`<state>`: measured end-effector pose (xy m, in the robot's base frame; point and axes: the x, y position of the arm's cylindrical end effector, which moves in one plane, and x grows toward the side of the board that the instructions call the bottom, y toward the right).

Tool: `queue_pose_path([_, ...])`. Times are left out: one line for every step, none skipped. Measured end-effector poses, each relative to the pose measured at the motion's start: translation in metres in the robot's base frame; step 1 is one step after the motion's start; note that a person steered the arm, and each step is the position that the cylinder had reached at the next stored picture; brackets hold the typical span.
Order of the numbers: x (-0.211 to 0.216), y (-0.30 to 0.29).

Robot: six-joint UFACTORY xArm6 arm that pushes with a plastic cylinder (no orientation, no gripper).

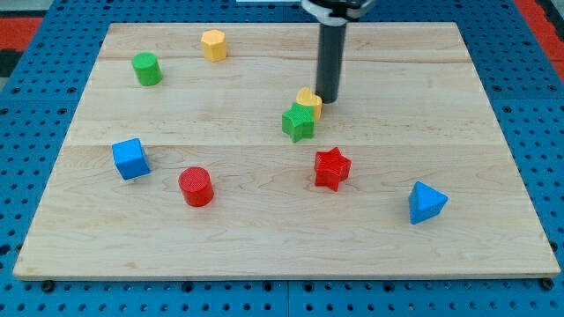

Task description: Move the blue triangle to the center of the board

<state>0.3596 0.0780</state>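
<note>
A pale wooden board [264,238] is seen on blue pegboard. My tip [328,99], holding nothing, is set just beside a small yellow block [310,99] near centre, well apart from the blue triangle [426,202] at lower right

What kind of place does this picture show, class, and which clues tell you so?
Probably a robotics lab tabletop: a wooden board on a blue perforated bench, small blocks like the blue triangle, and my tip beside a yellow block.

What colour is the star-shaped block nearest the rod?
Green star, clearest in the camera view.
</note>
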Motion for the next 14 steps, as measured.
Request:
queue_pose_path([0.018, 0.072])
queue_pose_path([0.083, 0.11])
queue_pose_path([0.129, 0.101])
queue_pose_path([0.15, 0.137])
queue_pose_path([0.197, 0.161])
queue_pose_path([0.231, 0.15])
queue_pose_path([0.223, 0.112])
queue_pose_path([0.201, 0.072])
queue_pose_path([0.169, 0.055])
queue_pose_path([0.148, 0.054])
queue_pose_path([0.138, 0.081])
queue_pose_path([0.132, 0.113])
queue_pose_path([0.12, 0.125])
queue_pose_path([0.108, 0.121])
